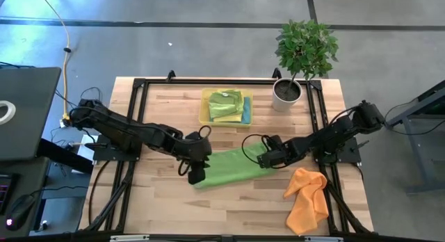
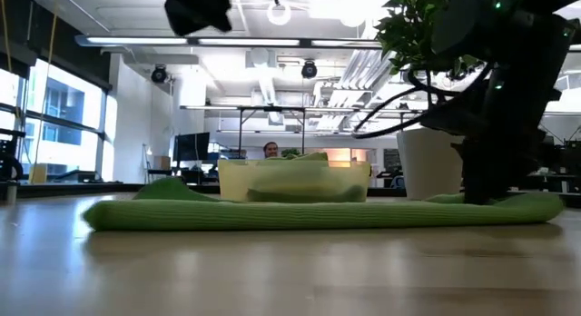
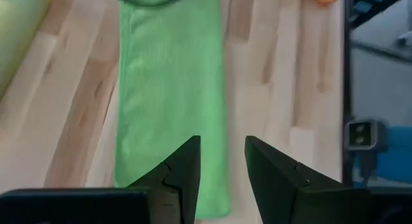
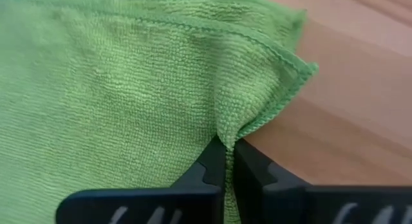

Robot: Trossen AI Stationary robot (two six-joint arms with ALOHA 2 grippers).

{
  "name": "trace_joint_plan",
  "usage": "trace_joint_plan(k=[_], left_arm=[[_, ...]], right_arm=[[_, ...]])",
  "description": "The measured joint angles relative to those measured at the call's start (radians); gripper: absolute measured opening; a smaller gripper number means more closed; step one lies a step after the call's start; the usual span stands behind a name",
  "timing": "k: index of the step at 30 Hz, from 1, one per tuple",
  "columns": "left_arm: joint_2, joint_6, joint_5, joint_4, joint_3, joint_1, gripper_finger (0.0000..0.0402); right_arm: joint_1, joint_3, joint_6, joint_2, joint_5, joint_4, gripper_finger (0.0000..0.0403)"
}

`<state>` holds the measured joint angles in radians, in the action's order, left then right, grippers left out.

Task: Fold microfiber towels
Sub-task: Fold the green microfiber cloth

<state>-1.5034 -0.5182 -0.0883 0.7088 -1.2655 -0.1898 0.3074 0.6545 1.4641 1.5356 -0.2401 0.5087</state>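
Note:
A green microfiber towel (image 1: 228, 167) lies on the table's middle as a long folded strip; it also shows in the low view (image 2: 318, 213). My right gripper (image 1: 264, 160) is low at its right end, shut on it. My left gripper (image 1: 197, 174) hangs open above the strip's left end, clear of it, and shows high up in the low view (image 2: 195, 9); its fingers (image 3: 187, 169) stand over the cloth (image 3: 170, 102). An orange towel (image 1: 308, 199) lies crumpled at the near right. Green, yellow and blue cloths lie in the yellow tray (image 1: 205, 111). My right gripper pinches the green towel's edge (image 4: 251, 126) between its two fingers, a short way from a corner (image 4: 302, 68). The fingers come slanting down from the table's right. The cloth puckers at the fingertips and otherwise lies flat on the table; one layer or several, I cannot tell.
A potted plant (image 1: 300, 58) stands at the far right corner, beside the tray. Black frame rails (image 1: 139, 117) run along the table's left and right sides. Bare wood lies in front of the green strip toward the near edge (image 1: 229, 211).

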Motion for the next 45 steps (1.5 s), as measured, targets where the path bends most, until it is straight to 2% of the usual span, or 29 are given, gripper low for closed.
trace_joint_plan(k=[6, 13, 17, 24, 33, 45], left_arm=[[0.064, -0.017, -0.012, -0.023, -0.001, -0.029, 0.0113], [0.098, -0.029, -0.056, -0.031, 0.000, -0.062, 0.0113], [0.098, -0.029, -0.058, -0.028, 0.000, -0.062, 0.0113], [0.098, -0.024, -0.055, -0.017, 0.000, -0.062, 0.0113], [0.098, -0.004, -0.054, -0.005, 0.000, -0.062, 0.0113], [0.098, -0.002, -0.050, 0.007, 0.000, -0.062, 0.0113]], right_arm=[[-0.006, 0.071, -0.006, -0.045, 0.079, 0.305, 0.0001], [-0.004, 0.296, -0.079, -0.045, 0.103, 0.689, 0.0000], [-0.006, 0.417, -0.085, -0.045, 0.142, 0.778, 0.0000], [0.004, 0.535, -0.001, -0.043, 0.153, 0.668, 0.0000], [0.000, 0.537, 0.104, 0.031, 0.093, 0.404, 0.0000], [-0.026, 0.537, 0.098, 0.174, 0.088, 0.049, 0.0000]])
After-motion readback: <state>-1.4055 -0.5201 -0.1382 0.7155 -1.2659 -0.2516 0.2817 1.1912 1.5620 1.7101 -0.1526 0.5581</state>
